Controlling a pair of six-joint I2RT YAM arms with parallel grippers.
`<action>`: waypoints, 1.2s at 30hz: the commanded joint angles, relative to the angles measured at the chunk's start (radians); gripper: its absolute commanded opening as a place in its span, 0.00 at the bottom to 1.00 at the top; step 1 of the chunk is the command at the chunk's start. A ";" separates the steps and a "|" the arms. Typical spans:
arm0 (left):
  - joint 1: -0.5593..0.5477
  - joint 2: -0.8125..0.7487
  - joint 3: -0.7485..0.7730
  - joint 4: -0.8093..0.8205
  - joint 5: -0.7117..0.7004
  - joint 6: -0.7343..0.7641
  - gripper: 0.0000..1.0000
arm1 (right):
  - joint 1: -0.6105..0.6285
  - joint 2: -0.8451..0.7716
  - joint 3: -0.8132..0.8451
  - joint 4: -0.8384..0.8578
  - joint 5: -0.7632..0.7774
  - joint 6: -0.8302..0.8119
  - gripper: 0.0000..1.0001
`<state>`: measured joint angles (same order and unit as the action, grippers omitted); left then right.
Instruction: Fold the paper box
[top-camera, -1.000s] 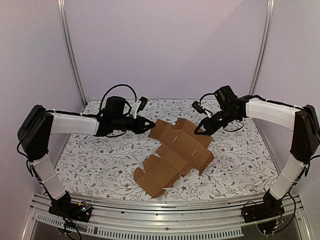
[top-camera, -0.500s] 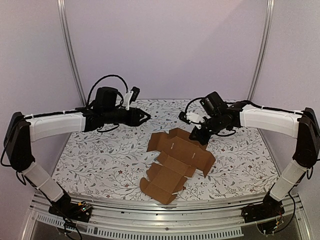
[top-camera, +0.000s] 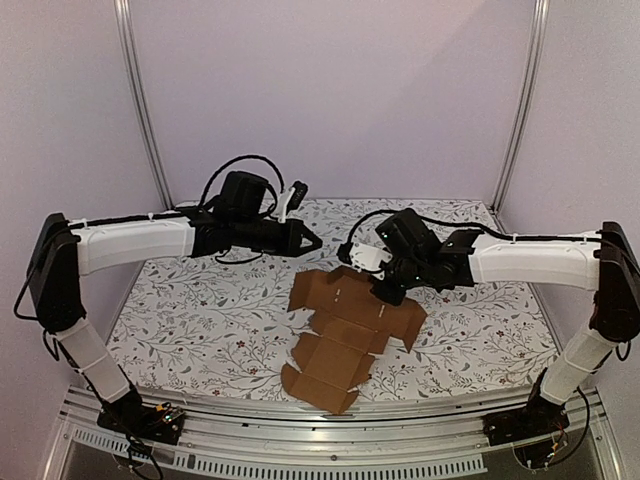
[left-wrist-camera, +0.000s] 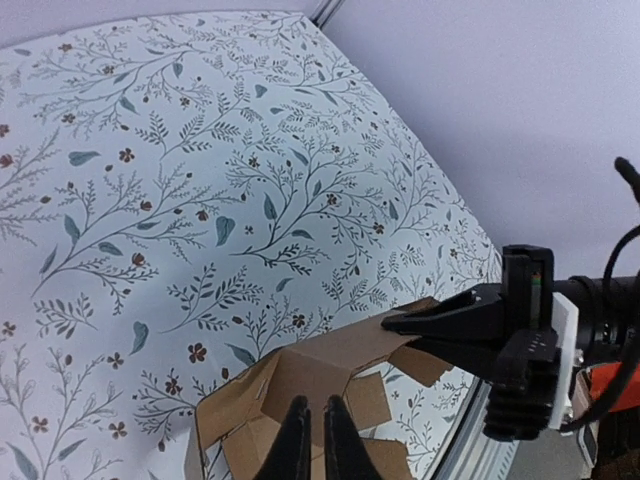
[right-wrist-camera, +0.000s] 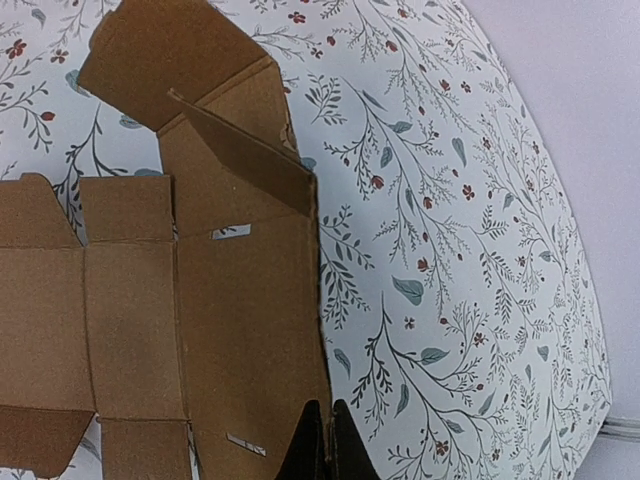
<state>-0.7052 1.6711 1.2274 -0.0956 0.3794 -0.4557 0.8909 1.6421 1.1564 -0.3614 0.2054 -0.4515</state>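
Observation:
The paper box (top-camera: 350, 325) is a flat brown die-cut sheet with flaps and slits, lying mid-table with its far part lifted. My right gripper (top-camera: 383, 292) is shut on the sheet's far right edge. In the right wrist view the fingers (right-wrist-camera: 322, 445) pinch that edge of the sheet (right-wrist-camera: 200, 300), and one flap stands up. My left gripper (top-camera: 316, 242) is shut and empty, hovering just beyond the sheet's far left corner. In the left wrist view its closed tips (left-wrist-camera: 310, 440) hang over the raised cardboard (left-wrist-camera: 320, 375), and the right gripper (left-wrist-camera: 395, 322) grips a flap.
The table (top-camera: 200, 310) has a white cloth with a leaf and flower print. Metal posts stand at the back corners, with a plain wall behind. A metal rail (top-camera: 250, 415) runs along the near edge by the arm bases.
My right gripper has moved left and nearer, dragging the sheet with it and keeping its far edge lifted. My left arm pulled back left, then swung right again toward the sheet's far corner.

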 joint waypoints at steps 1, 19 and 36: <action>-0.013 0.078 0.043 -0.056 -0.002 -0.070 0.00 | 0.027 -0.058 -0.034 0.076 0.081 -0.014 0.00; -0.090 0.210 0.194 -0.186 0.057 -0.041 0.00 | 0.045 -0.072 -0.055 0.116 0.118 0.005 0.00; -0.128 0.245 0.251 -0.221 0.038 -0.013 0.00 | 0.059 -0.075 -0.065 0.138 0.116 0.039 0.00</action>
<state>-0.8192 1.9079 1.4525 -0.3088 0.4294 -0.4870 0.9329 1.5909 1.1107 -0.2508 0.3271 -0.4339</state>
